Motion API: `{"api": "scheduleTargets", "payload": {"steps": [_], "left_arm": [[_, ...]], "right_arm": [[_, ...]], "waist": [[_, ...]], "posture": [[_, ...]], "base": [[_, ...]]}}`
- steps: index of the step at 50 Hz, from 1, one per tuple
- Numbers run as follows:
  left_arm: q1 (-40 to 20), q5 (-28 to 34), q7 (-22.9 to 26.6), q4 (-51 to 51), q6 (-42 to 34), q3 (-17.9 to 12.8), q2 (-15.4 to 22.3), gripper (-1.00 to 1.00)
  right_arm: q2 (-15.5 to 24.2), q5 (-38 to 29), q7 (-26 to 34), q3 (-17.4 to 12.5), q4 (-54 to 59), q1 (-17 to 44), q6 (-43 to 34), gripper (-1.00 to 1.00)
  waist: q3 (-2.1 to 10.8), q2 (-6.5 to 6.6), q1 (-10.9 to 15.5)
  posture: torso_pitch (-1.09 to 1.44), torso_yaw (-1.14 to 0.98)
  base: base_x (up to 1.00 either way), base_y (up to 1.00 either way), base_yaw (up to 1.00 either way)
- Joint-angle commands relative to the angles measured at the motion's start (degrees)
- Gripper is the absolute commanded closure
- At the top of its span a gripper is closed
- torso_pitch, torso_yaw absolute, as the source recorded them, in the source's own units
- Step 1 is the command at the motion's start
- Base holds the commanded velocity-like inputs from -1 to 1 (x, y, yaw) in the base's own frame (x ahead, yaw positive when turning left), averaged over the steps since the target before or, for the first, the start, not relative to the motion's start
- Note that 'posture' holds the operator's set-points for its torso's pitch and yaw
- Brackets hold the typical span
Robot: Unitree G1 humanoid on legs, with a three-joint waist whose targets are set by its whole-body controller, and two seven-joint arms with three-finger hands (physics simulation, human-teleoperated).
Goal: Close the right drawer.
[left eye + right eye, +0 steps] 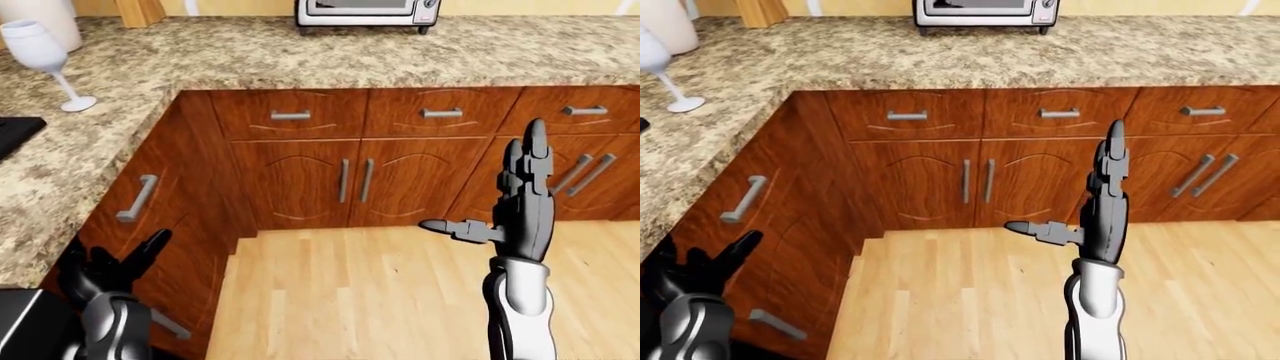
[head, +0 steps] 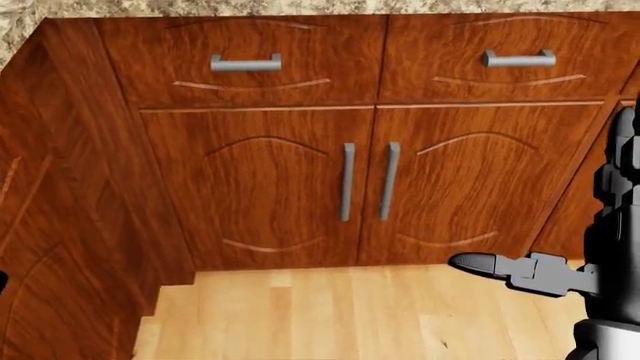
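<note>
Wood cabinets: drawers (image 1: 290, 114) under the granite counter (image 1: 300, 60) edge all appear flush; which one stands open cannot be told.
Right hand (image 1: 525, 199): raised, fingers spread apart, holding nothing.
Left hand (image 1: 105, 270): low, fingers apart, empty.
Risk: pushing a wrong, closed front, caused by unclear target.

Granite counter (image 1: 300, 56): wine glass (image 1: 45, 60), toaster oven (image 1: 368, 13)

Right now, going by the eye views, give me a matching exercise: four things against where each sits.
Things:
1. wine glass
2. toaster oven
3. right hand
4. left hand

Places:
A. raised, fingers open, over the wooden floor
B. low, beside the left-side cabinets
C. top edge, on the counter
D. top left, on the counter

Pairs: 1-D, 2-C, 3-A, 4-B
</note>
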State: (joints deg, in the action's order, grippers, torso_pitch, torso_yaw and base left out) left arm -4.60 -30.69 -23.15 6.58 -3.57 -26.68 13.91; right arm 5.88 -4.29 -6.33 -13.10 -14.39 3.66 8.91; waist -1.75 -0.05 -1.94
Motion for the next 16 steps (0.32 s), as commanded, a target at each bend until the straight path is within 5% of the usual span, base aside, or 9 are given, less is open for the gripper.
{"api": "scheduleTargets", "payload": {"steps": [1,16], "left_arm": [[-0.7,0.81,-2.57,-2.75,4.68,-4.4,2.21,-1.0],[-0.73,0.67,-2.72,-2.52,4.83,-4.44,2.35,-1.0]], "right_arm": [[0.48,-0.02,-0.2,-0.39,-2.31,1.01,1.56,-1.0],[0.5,0.01,-0.2,-0.4,-2.02,1.07,1.66,-1.0]], "waist": [[1.19,0.41,0.64],[1.28,0.41,0.34]], "posture": [[0.0,0.0],[0.0,0.0]], "base": [[0.0,0.0,0.0],[0.0,0.0,0.0]]}}
